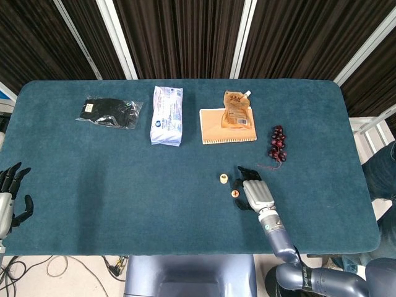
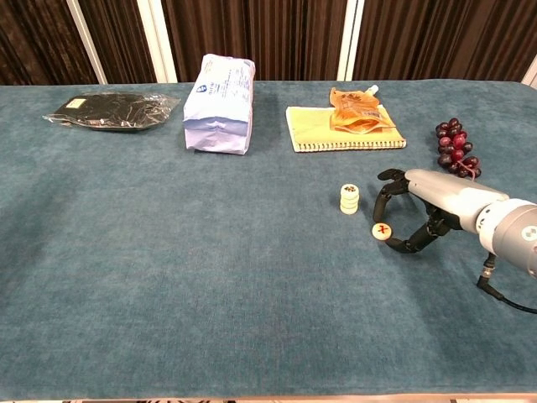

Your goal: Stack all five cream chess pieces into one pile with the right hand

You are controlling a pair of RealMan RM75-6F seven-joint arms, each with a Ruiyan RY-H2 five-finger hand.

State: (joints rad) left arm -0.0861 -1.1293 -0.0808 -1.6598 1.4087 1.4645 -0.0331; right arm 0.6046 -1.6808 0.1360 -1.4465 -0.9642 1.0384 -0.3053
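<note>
A short stack of cream chess pieces (image 1: pixel 222 179) (image 2: pixel 349 200) stands on the blue table. One loose cream piece (image 1: pixel 235 193) (image 2: pixel 382 231) with a red mark lies flat just to its front right. My right hand (image 1: pixel 252 189) (image 2: pixel 419 206) arches beside this loose piece, fingers (image 2: pixel 384 191) curved down behind it and thumb (image 2: pixel 409 244) low at its right. The hand holds nothing, and I cannot tell whether a fingertip touches the piece. My left hand (image 1: pixel 9 192) hovers with fingers apart at the table's front left edge.
Along the far side lie a black packet (image 1: pixel 108 112) (image 2: pixel 109 109), a white-blue pack (image 1: pixel 167 115) (image 2: pixel 220 102), and a notebook (image 1: pixel 216 131) (image 2: pixel 312 134) with an orange pouch (image 1: pixel 235 110) (image 2: pixel 357 111) on it. A bunch of dark grapes (image 1: pixel 277 142) (image 2: pixel 453 143) lies right behind my right hand.
</note>
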